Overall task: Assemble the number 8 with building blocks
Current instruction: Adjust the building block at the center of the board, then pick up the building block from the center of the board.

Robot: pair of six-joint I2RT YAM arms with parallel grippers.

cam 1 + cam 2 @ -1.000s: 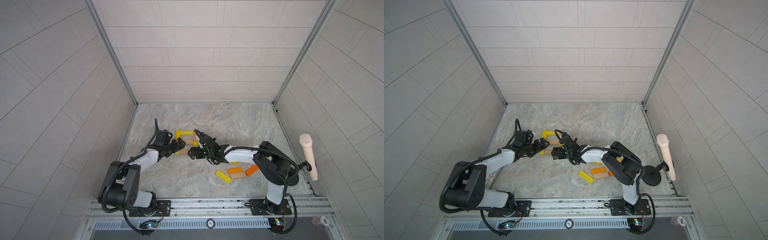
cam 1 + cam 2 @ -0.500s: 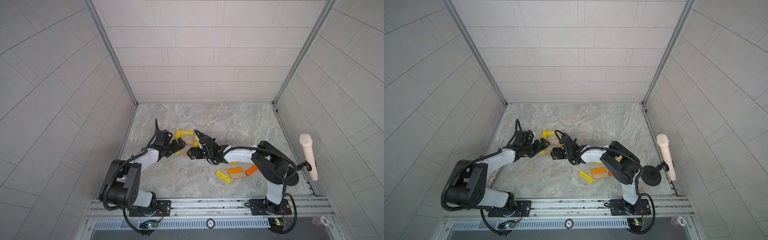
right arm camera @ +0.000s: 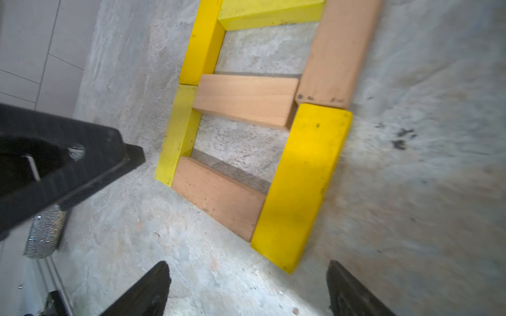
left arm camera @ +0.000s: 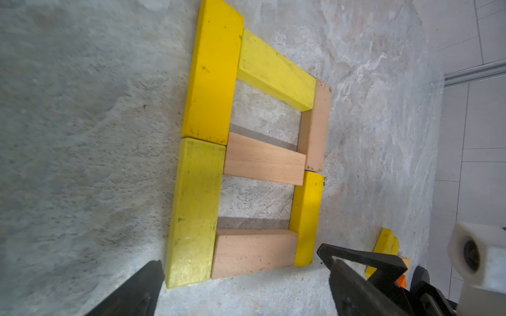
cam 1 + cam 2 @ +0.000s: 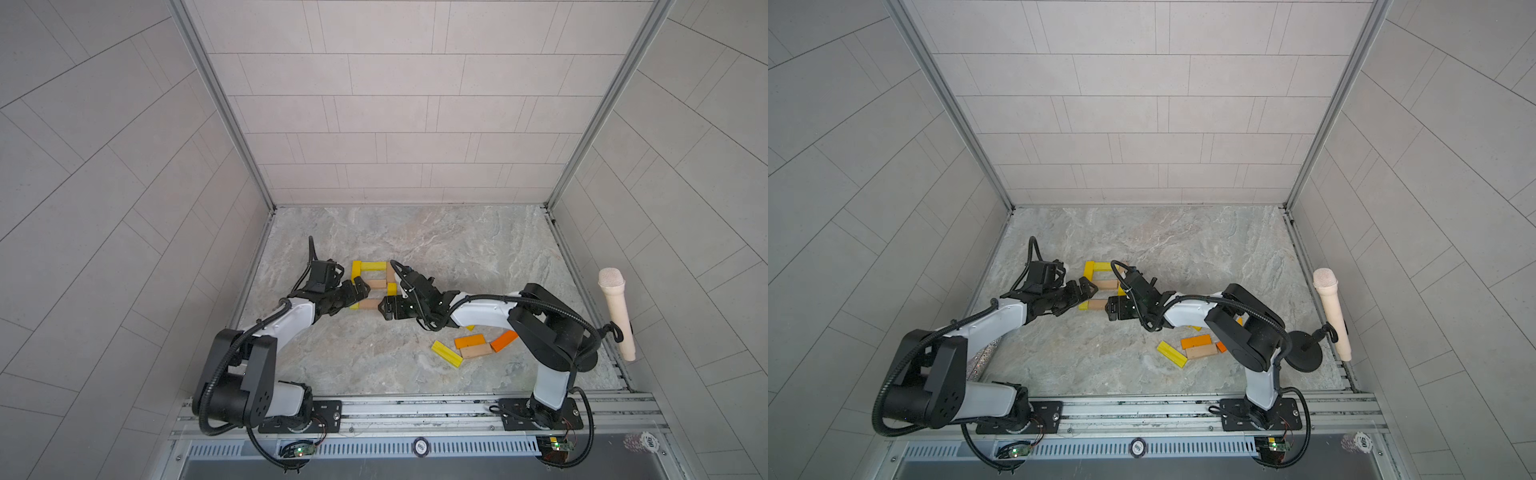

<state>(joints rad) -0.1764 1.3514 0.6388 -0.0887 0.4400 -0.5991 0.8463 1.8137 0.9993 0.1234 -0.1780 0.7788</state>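
Seven yellow and tan building blocks point(image 4: 210, 74) form the number 8 point(image 4: 264, 161).

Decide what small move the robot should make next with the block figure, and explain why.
Probably back the left gripper and right gripper straight away from the eight. Its seven bars already close two loops; both grippers are open, holding nothing, yet close to the bottom bar, so sideways motion could knock it.

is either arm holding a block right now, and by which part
Nothing is held: the left gripper and right gripper both have open, empty jaws near the number 8.
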